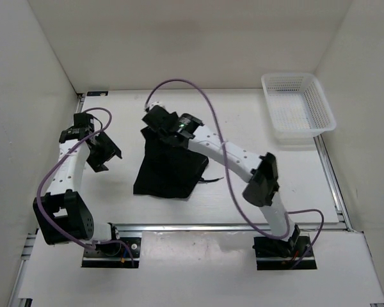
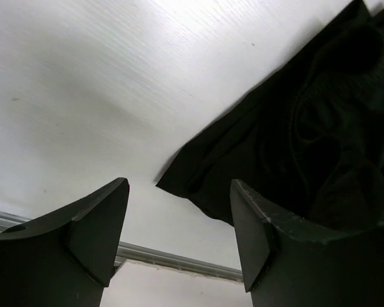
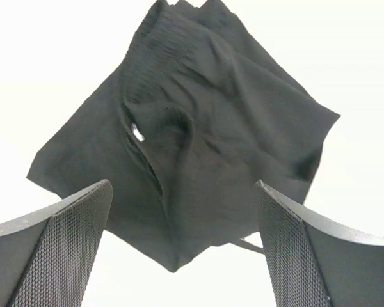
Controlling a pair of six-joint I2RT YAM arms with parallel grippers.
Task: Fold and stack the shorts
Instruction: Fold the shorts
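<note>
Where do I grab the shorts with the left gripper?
Probably grip the shorts at their near-left corner, bringing the left gripper in from the left: that corner lies flat and juts toward its open jaws, while the middle is bunched.

Soft cloth there on the shorts (image 3: 198,147): matte black, creased, with a ribbed, gathered waistband at the upper left of the right wrist view. The table (image 2: 115,77) is white, smooth and faintly grained, with a soft sheen. The right fingers (image 3: 64,256) show a fine dimpled black texture, while the left fingers (image 2: 96,236) are plain matte black. The basket (image 1: 288,76) is white plastic mesh.
</note>
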